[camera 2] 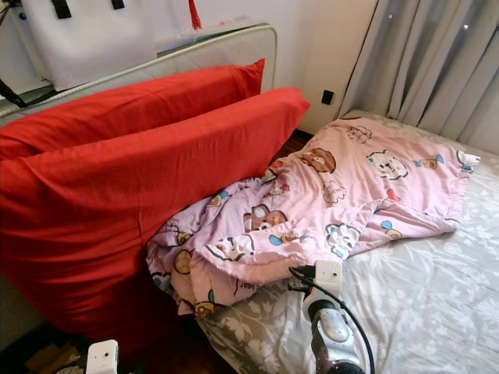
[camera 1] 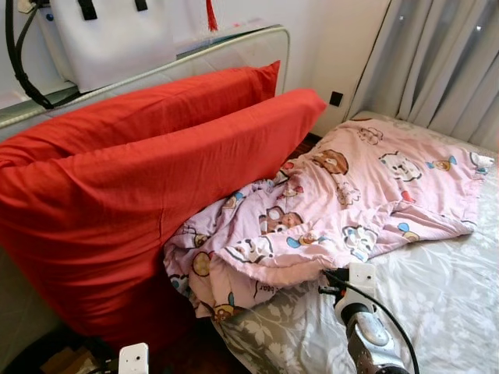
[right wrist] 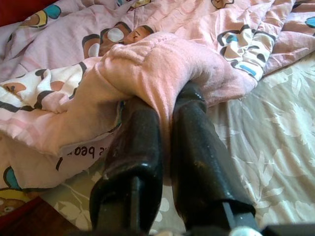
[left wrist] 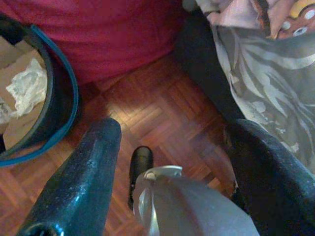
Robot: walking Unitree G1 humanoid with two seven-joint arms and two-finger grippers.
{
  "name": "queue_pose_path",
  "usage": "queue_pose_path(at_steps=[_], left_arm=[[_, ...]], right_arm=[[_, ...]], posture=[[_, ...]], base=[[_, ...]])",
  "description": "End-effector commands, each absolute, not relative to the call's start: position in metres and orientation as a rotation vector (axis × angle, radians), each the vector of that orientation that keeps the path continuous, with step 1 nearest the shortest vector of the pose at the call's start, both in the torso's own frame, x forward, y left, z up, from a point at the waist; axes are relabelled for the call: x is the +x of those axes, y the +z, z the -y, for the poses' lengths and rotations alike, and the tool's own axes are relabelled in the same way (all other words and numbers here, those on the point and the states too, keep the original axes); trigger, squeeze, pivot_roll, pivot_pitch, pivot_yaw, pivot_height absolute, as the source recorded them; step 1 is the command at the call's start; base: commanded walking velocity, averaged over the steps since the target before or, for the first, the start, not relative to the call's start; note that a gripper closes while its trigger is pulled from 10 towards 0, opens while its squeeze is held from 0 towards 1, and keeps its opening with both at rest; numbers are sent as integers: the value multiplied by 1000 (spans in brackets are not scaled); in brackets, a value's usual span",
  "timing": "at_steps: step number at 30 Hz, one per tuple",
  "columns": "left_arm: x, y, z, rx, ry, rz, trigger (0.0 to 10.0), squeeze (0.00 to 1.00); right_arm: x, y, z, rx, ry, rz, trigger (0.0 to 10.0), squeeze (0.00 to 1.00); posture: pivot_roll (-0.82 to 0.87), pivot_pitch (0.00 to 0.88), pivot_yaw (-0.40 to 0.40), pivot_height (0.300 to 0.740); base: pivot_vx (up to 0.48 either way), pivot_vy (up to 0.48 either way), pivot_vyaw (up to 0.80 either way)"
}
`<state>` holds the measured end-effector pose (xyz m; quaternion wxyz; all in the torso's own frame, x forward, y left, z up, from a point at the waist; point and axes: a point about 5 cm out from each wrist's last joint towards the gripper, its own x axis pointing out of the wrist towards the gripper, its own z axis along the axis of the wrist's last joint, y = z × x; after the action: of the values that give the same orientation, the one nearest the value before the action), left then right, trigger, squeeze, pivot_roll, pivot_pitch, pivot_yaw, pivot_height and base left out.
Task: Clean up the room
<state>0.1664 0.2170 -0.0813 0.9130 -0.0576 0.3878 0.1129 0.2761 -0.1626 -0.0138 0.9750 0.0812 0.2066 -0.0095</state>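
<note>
A bed point(camera 1: 444, 312) covered with a grey leaf-patterned sheet runs from the foreground toward grey curtains point(camera 1: 437, 54) at the back. Two large red pillows point(camera 1: 132, 195) stand on edge along the bed's left side, one behind the other, leaning against a pale padded headboard point(camera 1: 234, 47). A white bag point(camera 1: 117, 39) sits above the headboard, with a black cable point(camera 1: 15, 62) hanging beside it.

A pink cartoon-print quilt point(camera 1: 343, 195) lies crumpled across the bed, spread from the far corner near the curtains down to the near left edge, where it bunches against the front pillow and droops over the side of the mattress. A black wall socket point(camera 1: 336, 99) sits low on the cream wall between the pillows and the curtains.

The right arm reaches over the near part of the bed to the quilt's front edge. In the right wrist view the right pincer point(right wrist: 165, 105) is closed on a fold of the pink quilt, the cloth pinched between its two black fingers point(right wrist: 194, 142) and bulging out just beyond the tips.

The left pincer point(left wrist: 172, 140) hangs low over a reddish parquet floor point(left wrist: 157, 113) beside the bed, its fingers spread wide apart with nothing between them. A dark round bin with a blue rim point(left wrist: 54, 108) stands on the floor near it, with crumpled white paper point(left wrist: 27, 86) inside.
</note>
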Motion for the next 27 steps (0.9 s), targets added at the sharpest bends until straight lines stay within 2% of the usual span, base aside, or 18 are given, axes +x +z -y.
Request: queue_pose_path(at_steps=[1,27], left_arm=[[161,-84,-219,-118,241,-836,10000,0],[163,-82,-226,-125,256,-834,10000,0]], right_arm=[[280,-10,162,167,-22,-398,10000,0],[283,-8,159,187,-43,-390,10000,0]], posture=[[34,31,-41,740],[29,84,-28,740]], base=[[0,0,0],[0,0,0]])
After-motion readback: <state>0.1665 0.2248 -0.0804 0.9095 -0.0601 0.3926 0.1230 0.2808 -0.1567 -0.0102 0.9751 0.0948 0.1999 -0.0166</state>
